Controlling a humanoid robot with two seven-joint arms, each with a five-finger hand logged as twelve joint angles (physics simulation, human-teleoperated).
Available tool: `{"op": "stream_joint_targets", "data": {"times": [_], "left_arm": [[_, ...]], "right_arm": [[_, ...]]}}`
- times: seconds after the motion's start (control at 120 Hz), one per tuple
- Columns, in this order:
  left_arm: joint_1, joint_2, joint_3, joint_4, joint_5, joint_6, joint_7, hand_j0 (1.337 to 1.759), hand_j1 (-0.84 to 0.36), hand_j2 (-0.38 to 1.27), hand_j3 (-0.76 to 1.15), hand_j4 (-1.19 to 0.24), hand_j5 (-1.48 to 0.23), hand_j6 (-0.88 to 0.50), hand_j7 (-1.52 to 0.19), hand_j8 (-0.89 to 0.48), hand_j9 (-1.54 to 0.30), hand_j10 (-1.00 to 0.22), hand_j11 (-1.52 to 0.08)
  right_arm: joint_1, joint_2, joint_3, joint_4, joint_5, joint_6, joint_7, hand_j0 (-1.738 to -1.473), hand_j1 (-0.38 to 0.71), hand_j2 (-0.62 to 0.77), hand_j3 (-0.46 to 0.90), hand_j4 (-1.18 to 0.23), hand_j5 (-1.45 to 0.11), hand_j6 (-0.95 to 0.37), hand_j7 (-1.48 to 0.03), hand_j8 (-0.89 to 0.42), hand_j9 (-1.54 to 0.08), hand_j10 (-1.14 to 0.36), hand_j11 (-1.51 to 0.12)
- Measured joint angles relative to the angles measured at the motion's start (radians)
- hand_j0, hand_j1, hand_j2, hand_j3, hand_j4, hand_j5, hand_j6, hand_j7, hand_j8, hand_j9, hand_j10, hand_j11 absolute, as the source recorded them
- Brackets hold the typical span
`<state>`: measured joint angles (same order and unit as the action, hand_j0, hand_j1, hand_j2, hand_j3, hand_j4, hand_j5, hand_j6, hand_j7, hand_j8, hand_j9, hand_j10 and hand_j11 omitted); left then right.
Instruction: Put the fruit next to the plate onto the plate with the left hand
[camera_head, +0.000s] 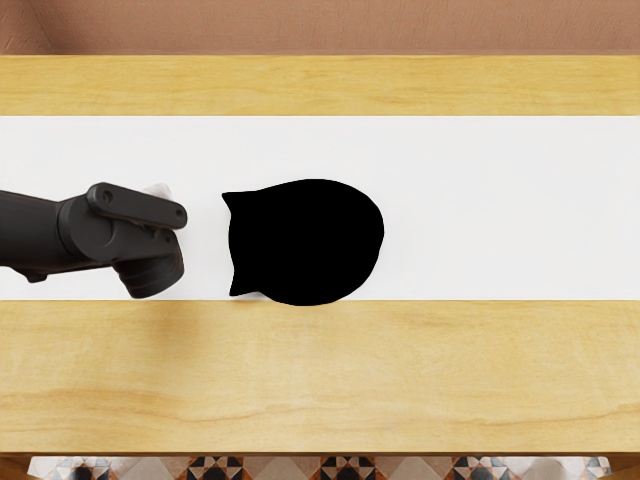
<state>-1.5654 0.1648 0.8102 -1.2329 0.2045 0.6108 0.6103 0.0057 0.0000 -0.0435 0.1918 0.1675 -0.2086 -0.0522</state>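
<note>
A black plate (305, 242) shaped like a cat's head lies on the white runner (480, 200) near the table's middle. My left hand (150, 245) reaches in from the left edge and stops just left of the plate, a small gap away. A pale, whitish object (158, 189), probably the fruit, peeks out from behind the hand's upper edge. Most of it is hidden by the hand, and its shape is not clear against the white runner. Nothing lies on the plate.
The white runner crosses a light wooden table (320, 380) from left to right. A wooden strip (320, 85) runs behind the runner, and a patterned floor (340, 468) shows along the bottom edge.
</note>
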Motion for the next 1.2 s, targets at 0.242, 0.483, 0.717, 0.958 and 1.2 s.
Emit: {"op": "stream_joint_targets", "data": {"times": [0.242, 0.483, 0.717, 0.958, 1.2], "left_arm": [[-0.009, 0.001, 0.003, -0.016, -0.013, 0.0, -0.001, 1.647, -0.14, 0.09, 0.4, -0.42, -0.54, -0.33, -0.52, -0.42, -0.53, -0.42, -0.54], [-0.027, 0.011, 0.013, -0.044, -0.007, -0.004, -0.006, 1.633, -0.16, 0.04, 0.46, -0.45, -0.52, -0.27, -0.64, -0.36, -0.61, -0.43, -0.55], [-0.057, 0.041, 0.025, -0.098, -0.02, 0.0, 0.0, 1.65, -0.16, 0.07, 0.15, -0.43, -0.54, -0.36, -0.59, -0.4, -0.57, -0.43, -0.55], [-0.058, 0.05, 0.041, -0.118, -0.022, 0.0, 0.001, 1.656, -0.16, 0.08, 0.05, -0.43, -0.55, -0.41, -0.56, -0.42, -0.56, -0.43, -0.55], [-0.058, 0.059, 0.047, -0.121, -0.02, -0.001, 0.0, 1.656, -0.26, 0.15, 0.01, -0.55, -0.72, -0.46, -0.72, -0.47, -0.72, -0.54, -0.72]], "right_arm": [[0.0, 0.0, 0.0, 0.0, 0.001, 0.0, 0.0, -1.658, -0.31, -0.01, 0.0, -0.04, -0.05, -0.04, -0.05, -0.04, -0.05, -0.04, -0.05], [0.0, 0.0, 0.0, 0.0, 0.0, 0.0, 0.0, -1.658, -0.31, -0.01, 0.0, -0.04, -0.05, -0.04, -0.05, -0.04, -0.05, -0.04, -0.05], [0.0, 0.0, 0.0, 0.0, 0.001, 0.0, 0.0, -1.658, -0.31, -0.01, 0.0, -0.04, -0.05, -0.04, -0.05, -0.04, -0.05, -0.04, -0.05], [0.003, 0.0, 0.001, 0.0, 0.001, 0.0, 0.0, -1.658, -0.31, -0.01, 0.0, -0.04, -0.05, -0.04, -0.05, -0.04, -0.05, -0.04, -0.05], [0.003, 0.0, 0.001, 0.0, 0.001, 0.0, 0.0, -1.658, -0.31, -0.01, 0.0, -0.04, -0.05, -0.04, -0.05, -0.04, -0.05, -0.04, -0.05]]}}
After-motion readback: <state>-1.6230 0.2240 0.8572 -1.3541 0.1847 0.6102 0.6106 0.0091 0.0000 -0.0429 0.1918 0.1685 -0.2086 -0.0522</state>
